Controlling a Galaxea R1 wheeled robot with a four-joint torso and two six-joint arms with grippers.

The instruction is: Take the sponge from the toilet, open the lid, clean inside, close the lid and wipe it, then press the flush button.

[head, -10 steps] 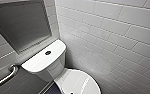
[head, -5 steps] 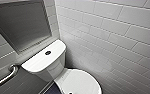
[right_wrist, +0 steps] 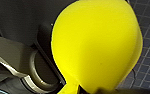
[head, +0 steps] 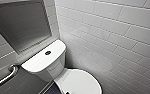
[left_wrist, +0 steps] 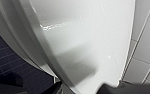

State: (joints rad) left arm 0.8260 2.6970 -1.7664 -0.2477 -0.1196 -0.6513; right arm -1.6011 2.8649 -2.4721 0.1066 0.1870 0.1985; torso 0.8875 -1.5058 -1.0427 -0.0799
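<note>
Sponge [right_wrist: 96,47] bulged in right gripper [right_wrist: 91,88], apparently clamped on it, over dark floor tiles [right_wrist: 148,62]. Lid [head: 78,82] lay shut on toilet [head: 44,61]; left arm judged nearer its rim than right.

Glossy white toilet [head: 53,65], matt yellow sponge [right_wrist: 96,45], seemingly foam.

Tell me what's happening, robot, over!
Right gripper shut on sponge. Left gripper close to lid. Lid down. No blocker seen.
</note>
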